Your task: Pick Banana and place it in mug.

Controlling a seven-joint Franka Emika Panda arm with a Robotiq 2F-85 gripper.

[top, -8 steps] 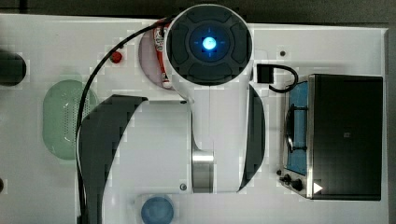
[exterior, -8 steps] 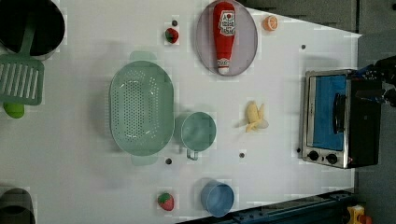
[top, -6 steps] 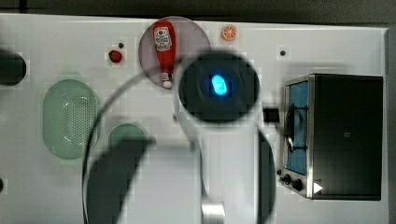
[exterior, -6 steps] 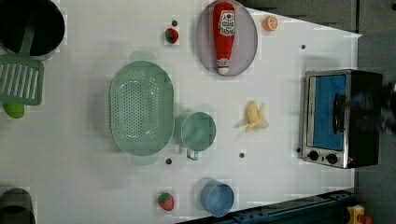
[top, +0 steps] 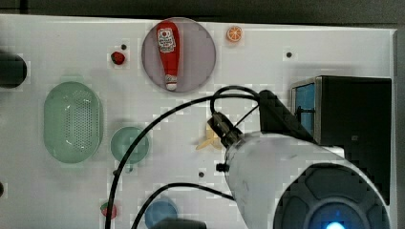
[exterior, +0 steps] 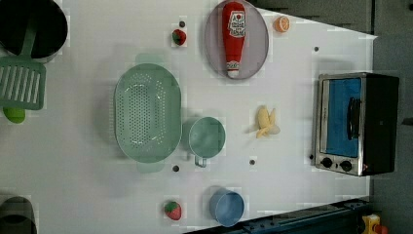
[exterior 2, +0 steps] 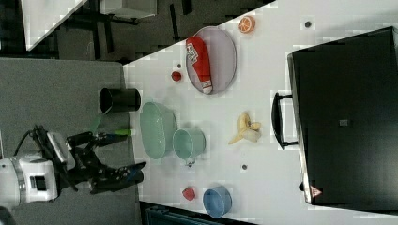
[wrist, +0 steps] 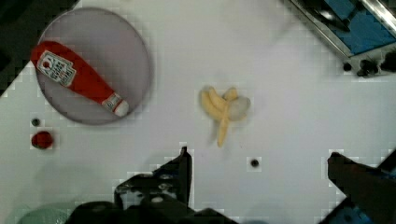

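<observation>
We see the end effector (wrist: 257,163) hanging above the white surface (exterior: 292,195) with jaws spread and nothing held, while the banana (exterior: 267,122) lies between mug (exterior: 207,137) and toaster oven (exterior: 358,123).

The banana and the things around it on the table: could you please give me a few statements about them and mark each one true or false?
1. The banana lies on the bare table, apart from the mug. True.
2. The ketchup bottle stands upright beside the plate. False: it lies flat on the plate.
3. The gripper is open, with nothing between its fingers. True.
4. The mug already holds the banana. False: the mug is empty.
5. In the left view, the mug sits just right of the perforated basket. True.
6. The orange slice lies inside the blue cup. False: it lies on the table near the plate.
</observation>
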